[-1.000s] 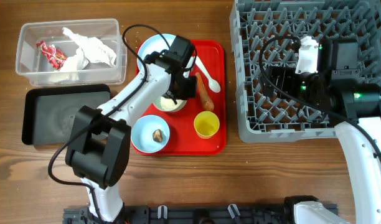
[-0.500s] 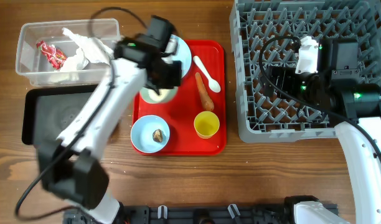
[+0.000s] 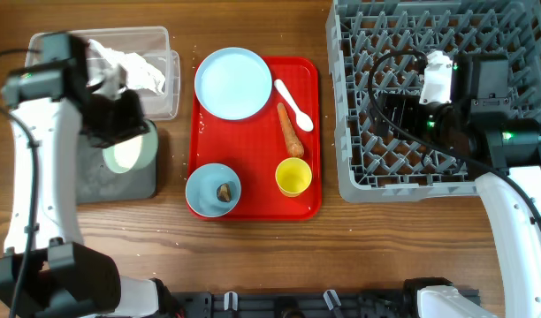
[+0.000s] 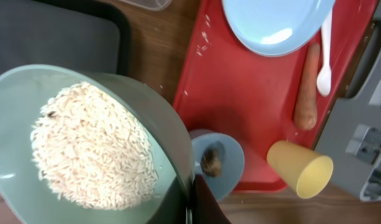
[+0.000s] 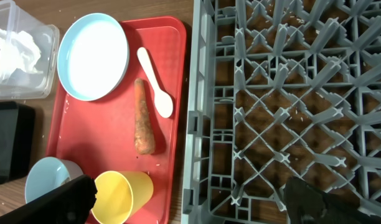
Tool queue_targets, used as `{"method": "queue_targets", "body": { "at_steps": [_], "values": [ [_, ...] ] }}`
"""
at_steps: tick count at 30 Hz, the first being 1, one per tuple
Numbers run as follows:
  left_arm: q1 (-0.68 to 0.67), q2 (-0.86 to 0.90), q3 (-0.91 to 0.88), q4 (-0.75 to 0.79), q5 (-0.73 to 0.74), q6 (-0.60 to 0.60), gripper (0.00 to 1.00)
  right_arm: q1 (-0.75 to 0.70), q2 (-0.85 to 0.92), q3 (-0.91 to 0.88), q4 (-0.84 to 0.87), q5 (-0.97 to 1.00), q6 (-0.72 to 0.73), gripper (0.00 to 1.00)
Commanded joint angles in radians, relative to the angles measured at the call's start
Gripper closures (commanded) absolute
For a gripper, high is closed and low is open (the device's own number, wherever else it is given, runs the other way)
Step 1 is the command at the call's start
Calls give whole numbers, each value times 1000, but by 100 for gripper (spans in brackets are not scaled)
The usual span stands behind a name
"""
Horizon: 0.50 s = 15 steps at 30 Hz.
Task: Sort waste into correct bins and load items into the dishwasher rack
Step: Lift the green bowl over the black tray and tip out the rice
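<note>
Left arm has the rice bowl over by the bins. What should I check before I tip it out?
1. Grip: left gripper clamps the rim of the pale green bowl. Ok.
2. Load: the rice sits heaped inside the bowl, none on the rim. Ok.
3. Position: the bowl is over the right part of the black tray, close to its edge. Ok, but marginal.
4. Landing spot: the tray looks bare where visible, but the bowl hides the part beneath it. Cannot tell.
5. Strays: white specks lie on the red tray. Not ok.
6. Other arm: right gripper is open over the rack, well away. Ok.
</note>
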Motion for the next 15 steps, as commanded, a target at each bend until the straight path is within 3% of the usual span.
{"method": "queue_targets", "body": {
  "at_steps": [1,9,15],
  "values": [
    [135,6,-81,57,147,110,96,0,6,14,6,-10,14,1],
    [388,122,-222,177,593,299,96,0,6,14,6,-10,14,1],
    [482,199,-222,172,756,357,96,0,6,14,2,-10,14,1]
  ]
}}
